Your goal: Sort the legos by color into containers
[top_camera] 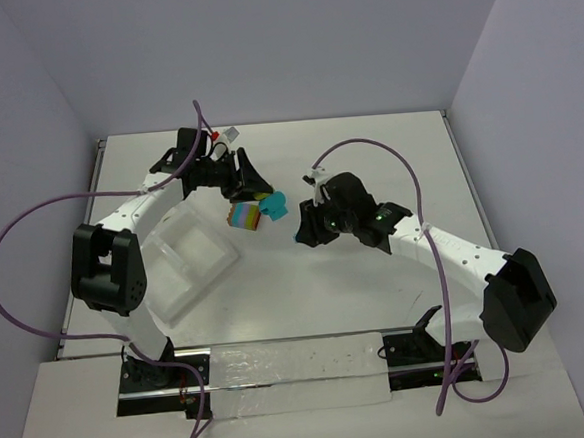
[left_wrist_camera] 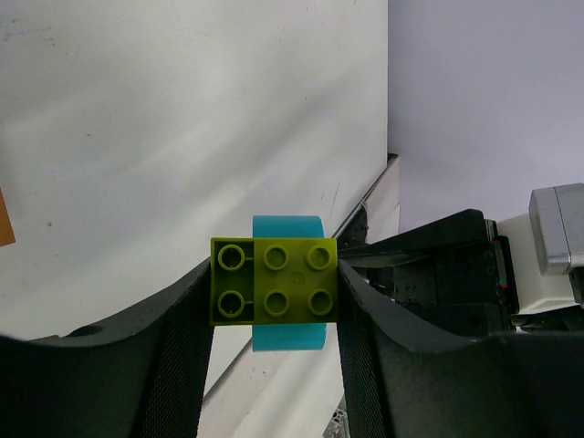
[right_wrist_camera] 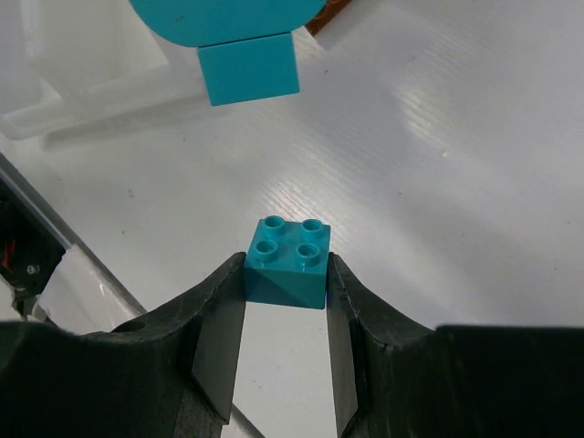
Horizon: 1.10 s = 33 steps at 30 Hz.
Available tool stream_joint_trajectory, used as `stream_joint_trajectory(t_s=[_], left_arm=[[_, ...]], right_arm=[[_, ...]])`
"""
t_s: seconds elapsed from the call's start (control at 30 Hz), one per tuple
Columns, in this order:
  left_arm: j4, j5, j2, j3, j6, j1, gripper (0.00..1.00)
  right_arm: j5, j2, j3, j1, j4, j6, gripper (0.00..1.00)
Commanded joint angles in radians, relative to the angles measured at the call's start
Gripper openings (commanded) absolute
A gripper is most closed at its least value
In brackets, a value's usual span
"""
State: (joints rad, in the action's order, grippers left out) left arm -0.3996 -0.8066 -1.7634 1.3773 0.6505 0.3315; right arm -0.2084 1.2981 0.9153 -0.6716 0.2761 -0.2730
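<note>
My left gripper (top_camera: 245, 204) is shut on a lime green lego brick with a teal piece attached and holds it above the table, just right of the clear tray (top_camera: 180, 262). In the left wrist view, the lime green brick's studded top sits between the fingers of the left gripper (left_wrist_camera: 274, 285), with a teal piece (left_wrist_camera: 287, 224) behind it. My right gripper (right_wrist_camera: 285, 274) is shut on a single teal brick (right_wrist_camera: 287, 263), studs up, well above the table. The green brick's teal piece (right_wrist_camera: 248, 68) hangs just ahead of it. In the top view the right gripper (top_camera: 306, 233) is close to the teal piece's right side.
The tray's rim (right_wrist_camera: 82, 100) shows at the upper left of the right wrist view. A clear plastic sheet (top_camera: 293, 374) lies along the near edge between the arm bases. Grey walls close the table on three sides.
</note>
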Motion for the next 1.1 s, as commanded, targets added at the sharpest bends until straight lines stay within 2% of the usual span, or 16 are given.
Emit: stream_joint_trajectory(t_s=[0.0,0.17,0.3,0.4,0.43,0.5,0.53,0.57,0.63,0.83,0.93,1.07], left_arm=[[0.023,0.021,0.047,0.038,0.000,-0.017,0.00],[-0.007,0.085,0.058,0.034,0.004,-0.034,0.00],[-0.018,0.133,0.059,0.032,0.018,-0.035,0.00],[-0.021,0.148,0.064,0.027,0.022,-0.037,0.00],[-0.023,0.155,0.067,0.023,0.026,-0.036,0.00],[-0.030,0.164,0.069,0.023,0.025,-0.037,0.00],[-0.035,0.170,0.070,0.024,0.024,-0.036,0.00],[-0.039,0.176,0.071,0.025,0.023,-0.035,0.00],[-0.047,0.194,0.070,0.030,0.026,-0.036,0.00],[-0.108,0.277,0.057,0.063,0.076,-0.035,0.00],[-0.152,0.354,0.056,0.087,0.142,-0.018,0.00],[-0.232,0.480,0.057,0.131,0.238,0.018,0.00]], right_arm=[[0.129,0.030,0.019,0.011,0.023,-0.049,0.00],[0.258,0.192,0.103,0.053,0.128,-0.118,0.01],[0.332,0.298,0.133,0.058,0.158,-0.155,0.09],[0.336,0.332,0.130,0.058,0.145,-0.161,0.19],[0.327,0.339,0.127,0.058,0.131,-0.160,0.29],[0.306,0.344,0.112,0.058,0.107,-0.151,0.60],[0.298,0.341,0.108,0.058,0.102,-0.146,0.71],[0.293,0.336,0.106,0.058,0.101,-0.143,0.79],[0.292,0.304,0.115,0.057,0.103,-0.132,0.88],[0.289,0.175,0.161,0.035,0.091,-0.047,0.88],[0.282,0.093,0.180,-0.022,0.024,0.044,0.87],[0.330,0.075,0.211,-0.110,-0.085,0.118,0.88]])
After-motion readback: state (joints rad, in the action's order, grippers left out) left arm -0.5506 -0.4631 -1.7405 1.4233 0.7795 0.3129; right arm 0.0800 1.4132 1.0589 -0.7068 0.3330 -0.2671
